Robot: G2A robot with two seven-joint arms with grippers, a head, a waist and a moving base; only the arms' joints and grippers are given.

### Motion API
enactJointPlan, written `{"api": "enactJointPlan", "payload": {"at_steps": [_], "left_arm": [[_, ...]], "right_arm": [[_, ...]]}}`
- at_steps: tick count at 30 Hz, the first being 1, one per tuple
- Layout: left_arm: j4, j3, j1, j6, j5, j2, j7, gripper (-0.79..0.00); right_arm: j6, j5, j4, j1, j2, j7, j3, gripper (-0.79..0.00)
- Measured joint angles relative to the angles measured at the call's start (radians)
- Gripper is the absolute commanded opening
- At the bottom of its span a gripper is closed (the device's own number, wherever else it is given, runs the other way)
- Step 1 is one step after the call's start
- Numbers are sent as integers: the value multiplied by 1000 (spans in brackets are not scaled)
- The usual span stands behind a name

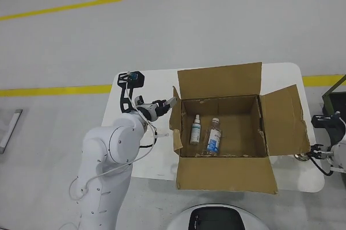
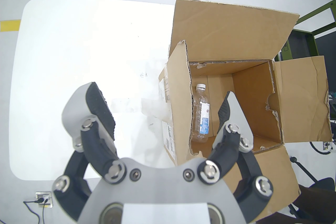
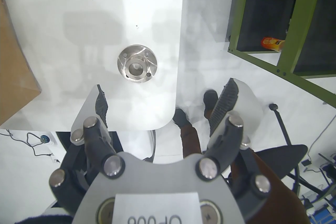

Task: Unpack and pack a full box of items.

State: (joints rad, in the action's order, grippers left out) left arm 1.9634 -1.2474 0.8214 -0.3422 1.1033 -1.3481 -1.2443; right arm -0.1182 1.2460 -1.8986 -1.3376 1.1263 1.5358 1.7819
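Box [image 1: 239,129] status: the cardboard carton stands on the white table [image 1: 138,155], toward its right half, with all four flaps folded open. The flap on the robot's left stands nearly upright and has a torn edge; the other three lie spread outward. Contents: two items, both lying on the carton floor near the left wall. One is a small white bottle [image 1: 195,130]; the other is a clear bottle [image 1: 213,137] with a white cap and a blue label, just beside it and parallel to it. The rest of the carton floor is bare cardboard. One metal flange [image 3: 137,63] lies on the table outside the carton, near the table's right edge. Progress assessment: the carton is far from full. With two bottles inside and one part outside, the frames do not establish whether the unpacking phase or the packing phase is in hand. If unpacking, two bottles are left to lift out; if packing, most of the load is yet to go in. Left gripper [image 1: 169,103]: positioned outside the carton, just beside the upright left flap, jaws spread, nothing between them. Right gripper [image 3: 166,88]: positioned over the table's right edge, near the flange but apart from it, jaws spread and empty.
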Motion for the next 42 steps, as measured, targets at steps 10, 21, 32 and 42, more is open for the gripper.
{"api": "enactJointPlan", "payload": {"at_steps": [10,21,32,42], "left_arm": [[0,0,0,0,0,0,0,0],[0,0,0,0,0,0,0,0],[0,0,0,0,0,0,0,0],[0,0,0,0,0,0,0,0]], "right_arm": [[-16,-39,68,43,-26,0,-61,-406],[-37,-71,103,50,-52,0,-99,-409],[-57,-87,123,58,-76,0,-140,-465],[-72,-102,147,67,-94,0,-159,-483]]}}
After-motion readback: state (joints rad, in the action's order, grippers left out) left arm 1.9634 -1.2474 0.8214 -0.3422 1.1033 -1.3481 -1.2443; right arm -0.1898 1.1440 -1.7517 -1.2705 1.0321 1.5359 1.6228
